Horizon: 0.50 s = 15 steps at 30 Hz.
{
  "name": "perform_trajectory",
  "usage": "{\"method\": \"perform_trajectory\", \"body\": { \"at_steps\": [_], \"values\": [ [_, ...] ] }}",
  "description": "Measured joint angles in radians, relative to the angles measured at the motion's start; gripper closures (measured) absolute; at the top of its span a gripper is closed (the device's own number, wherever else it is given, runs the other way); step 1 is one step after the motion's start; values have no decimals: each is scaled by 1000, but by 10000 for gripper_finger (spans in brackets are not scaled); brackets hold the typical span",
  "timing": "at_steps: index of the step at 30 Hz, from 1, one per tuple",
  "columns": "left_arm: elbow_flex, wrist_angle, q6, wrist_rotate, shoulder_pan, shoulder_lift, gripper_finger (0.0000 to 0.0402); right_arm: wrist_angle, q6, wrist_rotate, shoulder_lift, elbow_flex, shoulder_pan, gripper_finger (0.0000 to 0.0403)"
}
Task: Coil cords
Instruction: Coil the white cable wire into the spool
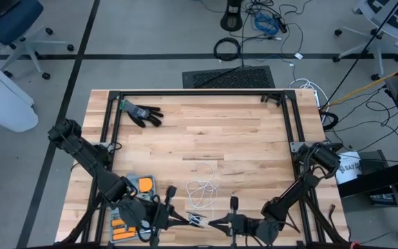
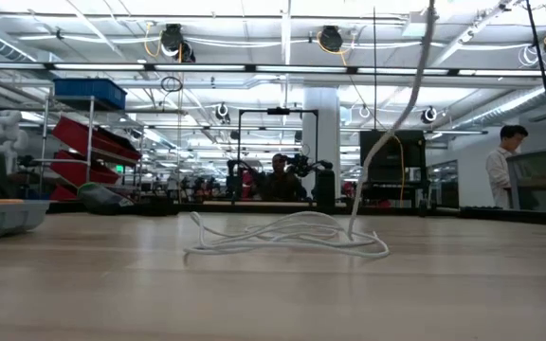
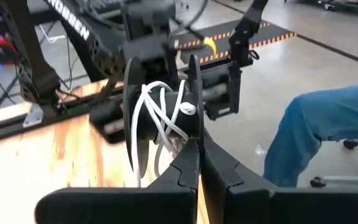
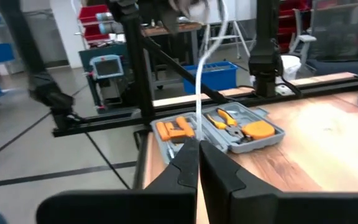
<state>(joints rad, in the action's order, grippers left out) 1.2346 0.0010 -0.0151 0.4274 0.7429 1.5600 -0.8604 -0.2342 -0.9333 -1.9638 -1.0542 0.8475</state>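
A thin white cord lies in loose loops (image 1: 202, 190) on the wooden table near its front edge, and the low view shows this pile (image 2: 282, 237) with one strand (image 2: 415, 85) rising off it. Part of the cord is wound on a small black spool (image 3: 163, 118) held above the front edge. My left gripper (image 3: 199, 149) is shut on the spool. My right gripper (image 4: 197, 146), close to the spool's right (image 1: 216, 223), is shut on the cord. My left gripper pinches the rim of one of the spool's black discs (image 3: 194, 134) between its two fingers. The spool stands on edge, clear of the table, with cord turns (image 3: 157, 109) between its discs. My right gripper pinches a single strand of the white cord (image 4: 199, 127) at its fingertips. The fingers lie roughly level and across the strand. From the fingers the strand runs up toward the blurred spool (image 4: 188, 9).
An open grey tool case (image 1: 133, 204) with orange tools sits at the front left, near my left arm. A black glove (image 1: 142, 113) lies at the far left. A black frame (image 1: 199, 93) borders the table. A person's leg (image 3: 328, 124) shows beyond the front edge.
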Motion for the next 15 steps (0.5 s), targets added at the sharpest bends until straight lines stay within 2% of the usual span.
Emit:
{"method": "perform_trajectory", "body": {
  "at_steps": [9,15],
  "values": [
    [0,-65,-58,1,-8,0,395,92,17,50,84,0,12,403],
    [0,-101,-83,18,-8,0,395,239,-53,102,143,0,12,403]
  ]
}}
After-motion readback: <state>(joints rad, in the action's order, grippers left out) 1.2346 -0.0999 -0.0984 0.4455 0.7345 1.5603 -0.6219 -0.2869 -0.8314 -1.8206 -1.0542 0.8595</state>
